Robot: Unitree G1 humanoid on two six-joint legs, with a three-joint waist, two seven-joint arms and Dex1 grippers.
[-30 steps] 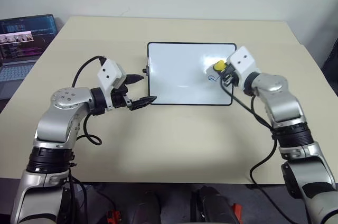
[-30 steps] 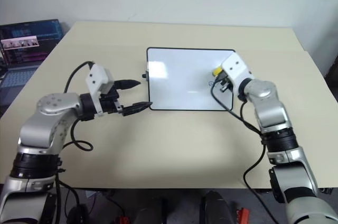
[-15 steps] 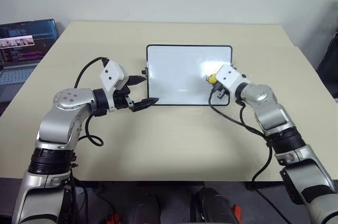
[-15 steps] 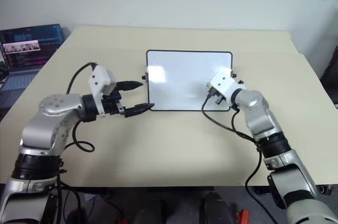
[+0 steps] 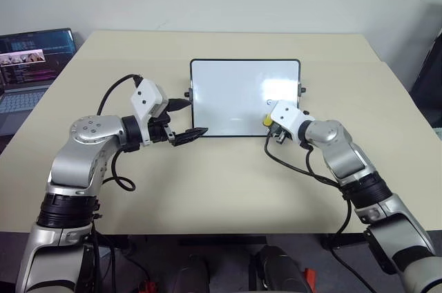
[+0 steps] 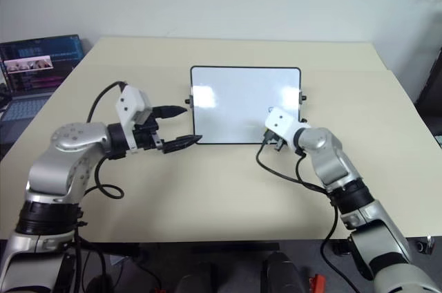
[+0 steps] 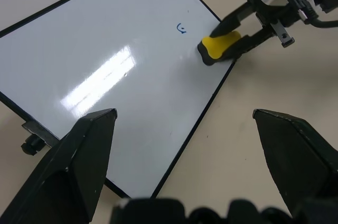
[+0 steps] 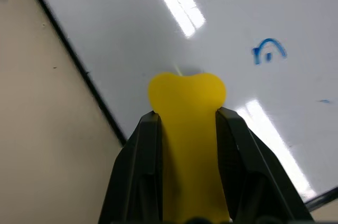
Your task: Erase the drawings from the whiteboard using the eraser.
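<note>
Beige table (image 5: 228,182): your right pincer (image 7: 232,34) clamps eraser (image 7: 219,48) on whiteboard (image 5: 235,92) nr one blue scribble (image 7: 181,27), no legible text; left pincer (image 5: 185,119) wide, off board's edge.

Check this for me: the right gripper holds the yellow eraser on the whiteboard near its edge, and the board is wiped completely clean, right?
Not quite. The right gripper does hold the eraser on the whiteboard near its edge, but a small blue drawing remains, as the right wrist view shows.
</note>
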